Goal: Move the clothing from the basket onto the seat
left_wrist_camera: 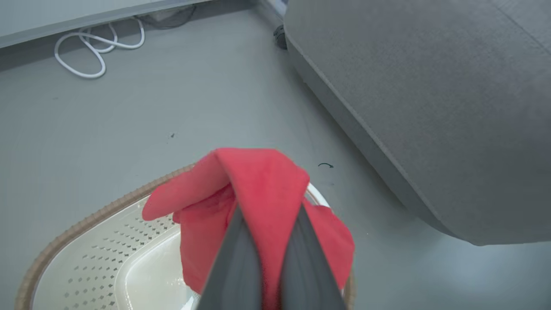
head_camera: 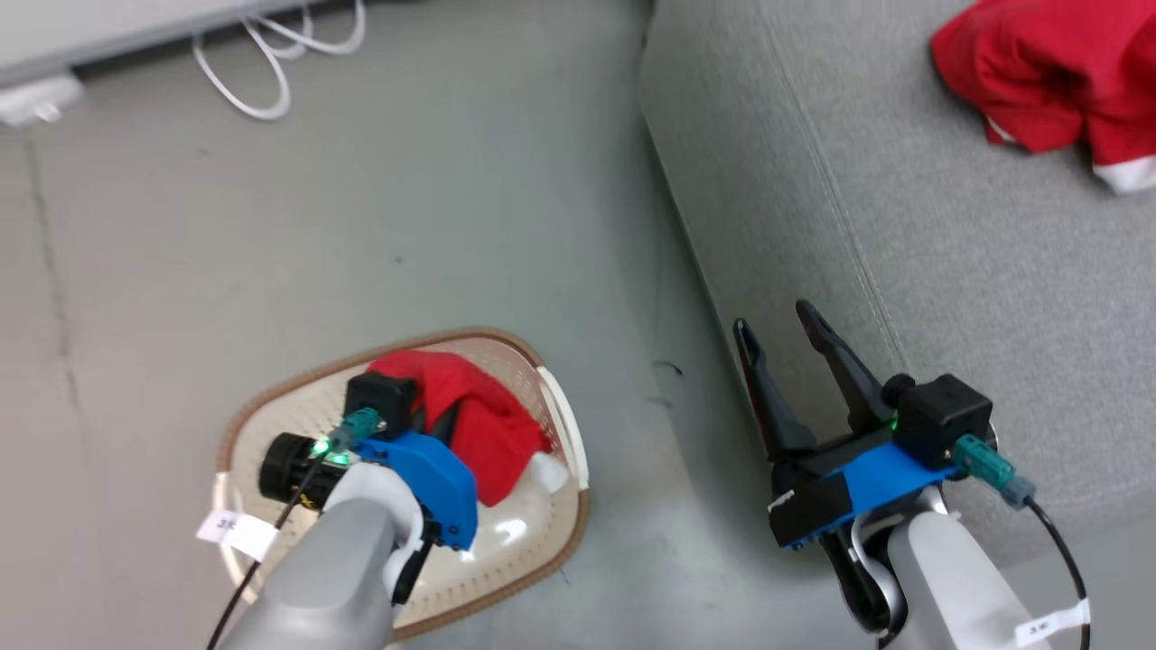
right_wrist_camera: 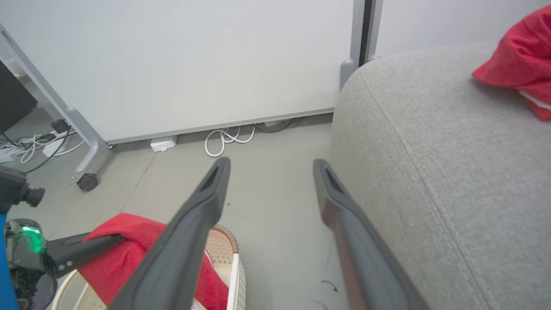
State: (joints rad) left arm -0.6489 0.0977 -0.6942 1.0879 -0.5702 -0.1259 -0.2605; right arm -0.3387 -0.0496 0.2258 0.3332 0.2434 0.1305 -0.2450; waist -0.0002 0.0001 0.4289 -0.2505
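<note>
Soft, even light filled all three views, leaving only a faint shadow on the floor (head_camera: pixel 452 199) beside the couch (left_wrist_camera: pixel 430 107). Glare shone off the basket (left_wrist_camera: pixel 146 280) bottom, and the left claw (left_wrist_camera: pixel 269 215) looked blurred close to the lens.

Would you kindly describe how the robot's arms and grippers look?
Both forearms are pale grey with white tags. Each wrist has a blue bracket, black camera block, green light and teal-plugged black cable. The left gripper and right gripper each have two long dark tapering fingers.

Head view: steeply down onto floor (head_camera: pixel 406 226), basket (head_camera: pixel 515 560) and couch (head_camera: pixel 948 271) corner. Left wrist view: close above the basket, facing the couch. Right wrist view: low, toward the wall (right_wrist_camera: pixel 193 64); all share basket and couch.
</note>
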